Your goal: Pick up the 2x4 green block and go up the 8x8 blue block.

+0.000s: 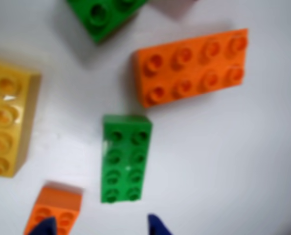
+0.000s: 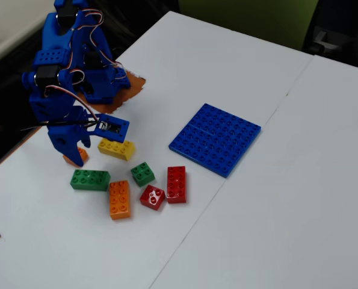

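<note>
Hovering jaws parted and empty, oblong studded 2x4 green block below, flat 8x8 blue block apart.

The arm is built of bright blue plastic links, blocky and angular, with dark servo bodies set into the joints. Thin red, white and dark wires loop loosely along its side between the joints. The pincer is the same blue, with broad flat fingers, and in the wrist view 2 dark blue pointed fingertips show at the bottom edge.
</note>
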Tool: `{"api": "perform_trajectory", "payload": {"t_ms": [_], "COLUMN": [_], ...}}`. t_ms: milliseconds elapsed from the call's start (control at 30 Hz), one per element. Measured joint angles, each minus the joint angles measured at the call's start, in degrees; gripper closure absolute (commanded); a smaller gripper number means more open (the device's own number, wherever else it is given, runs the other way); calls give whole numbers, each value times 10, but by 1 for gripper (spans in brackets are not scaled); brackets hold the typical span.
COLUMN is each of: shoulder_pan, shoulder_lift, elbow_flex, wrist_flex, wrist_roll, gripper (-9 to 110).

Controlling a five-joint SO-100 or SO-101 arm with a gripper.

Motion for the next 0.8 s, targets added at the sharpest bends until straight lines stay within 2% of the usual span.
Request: {"api": "perform_trajectory", "payload": {"t_ms": [467,800], "shoulder_pan": [-4,-8], "shoulder_lift": [-115,-152], "elbow_flex": [-20,-21], "wrist_flex": [-77,-82], "wrist_roll": [6,6], "gripper": [78,77]}}
